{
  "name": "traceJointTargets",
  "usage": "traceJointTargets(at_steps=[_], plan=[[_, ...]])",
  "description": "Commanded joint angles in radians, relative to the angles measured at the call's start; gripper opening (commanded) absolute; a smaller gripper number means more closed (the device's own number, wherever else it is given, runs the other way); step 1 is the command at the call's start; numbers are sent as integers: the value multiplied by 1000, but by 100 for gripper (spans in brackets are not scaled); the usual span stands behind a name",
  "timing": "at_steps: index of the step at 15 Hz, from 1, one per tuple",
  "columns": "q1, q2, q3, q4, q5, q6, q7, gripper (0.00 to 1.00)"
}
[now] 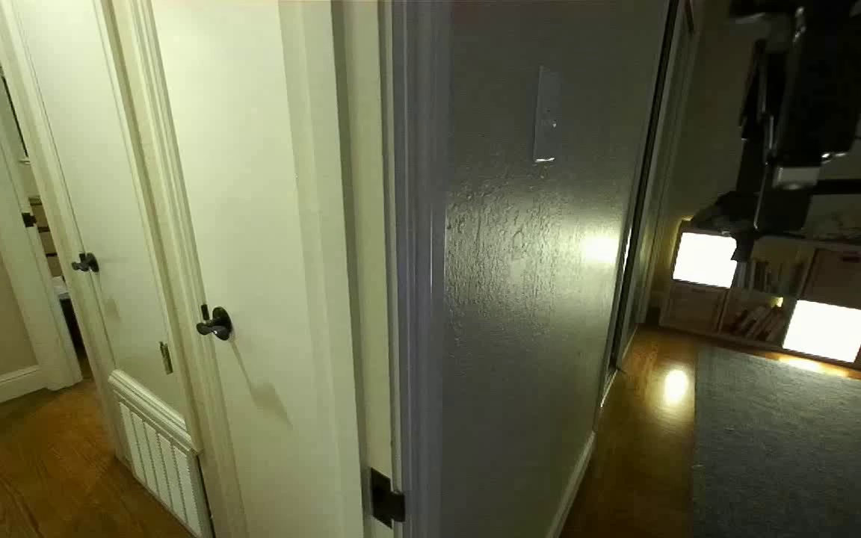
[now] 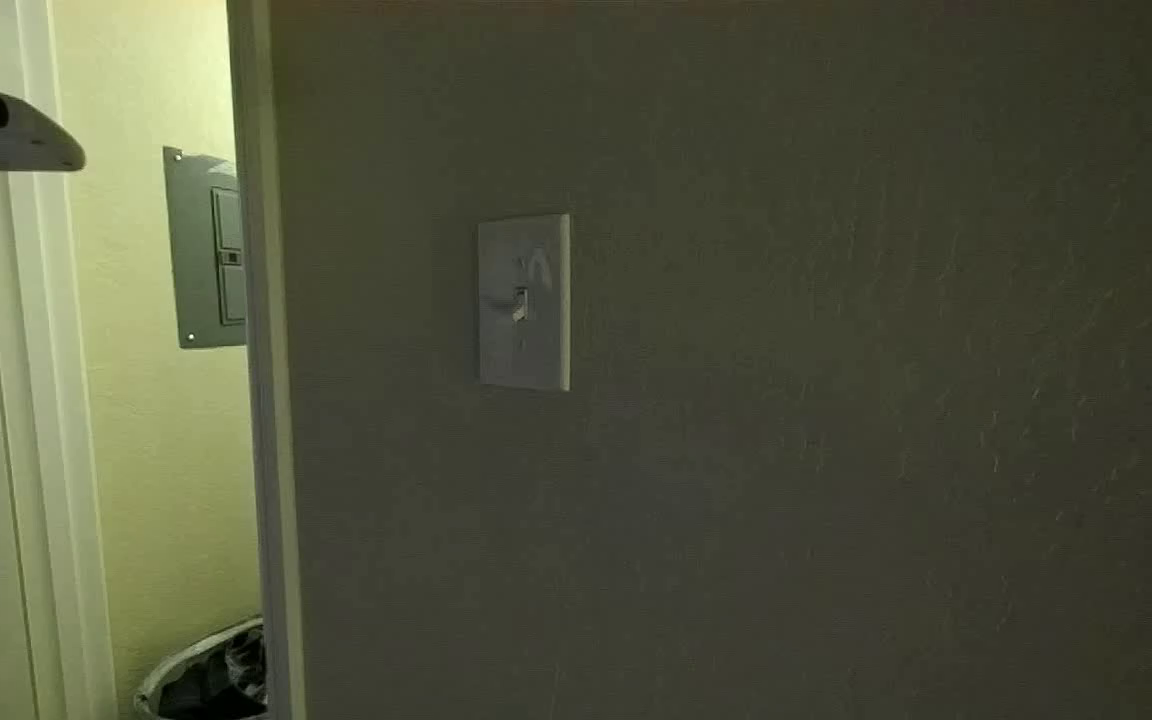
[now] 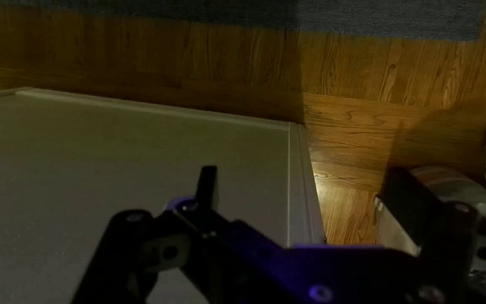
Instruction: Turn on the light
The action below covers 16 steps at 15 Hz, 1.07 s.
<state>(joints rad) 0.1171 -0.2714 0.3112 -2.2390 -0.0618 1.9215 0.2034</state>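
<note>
On the dim wall point(image 2: 836, 480), right of the door trim point(image 2: 274, 400), sits the toggle switch point(image 2: 524, 302). The pincer point(image 3: 304, 179) gapes empty; approach seems the step in hand, then likely flicking the lever point(image 2: 520, 306) up. Farther left, a bin point(image 2: 176, 662) holds dark, unclear contents point(image 2: 216, 685); a far cube shelf point(image 1: 845, 276), books point(image 1: 763, 317).

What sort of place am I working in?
Most likely a home, perhaps a bedroom or study: white doors, a storage unit holding books, and a blue-grey rug on the wood floor.

Black robot hand point(image 3: 303, 181), pointing downward, spread wide
</note>
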Motion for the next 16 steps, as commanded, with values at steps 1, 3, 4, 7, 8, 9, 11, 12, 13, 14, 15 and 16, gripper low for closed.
traceJointTargets(at_steps=[1,3,4,7,8,9,11,12,13,14,15,16], plan=[[27,3,-24,3,-7,-3,6,100],[27,3,-24,4,-7,-3,6,100],[27,3,-24,4,-7,-3,6,100],[27,3,-24,4,-7,-3,6,100],[27,3,-24,4,-7,-3,6,100],[27,2,-26,1,-9,2,3,100],[25,-4,-34,-8,-7,17,-7,100],[22,-8,-39,-15,-10,28,-10,100],[19,-11,-45,-20,-10,33,-11,100],[15,-17,-55,-30,-7,43,-20,100],[13,-22,-69,-40,2,58,-33,100],[9,-27,-84,-50,11,76,-44,100]])
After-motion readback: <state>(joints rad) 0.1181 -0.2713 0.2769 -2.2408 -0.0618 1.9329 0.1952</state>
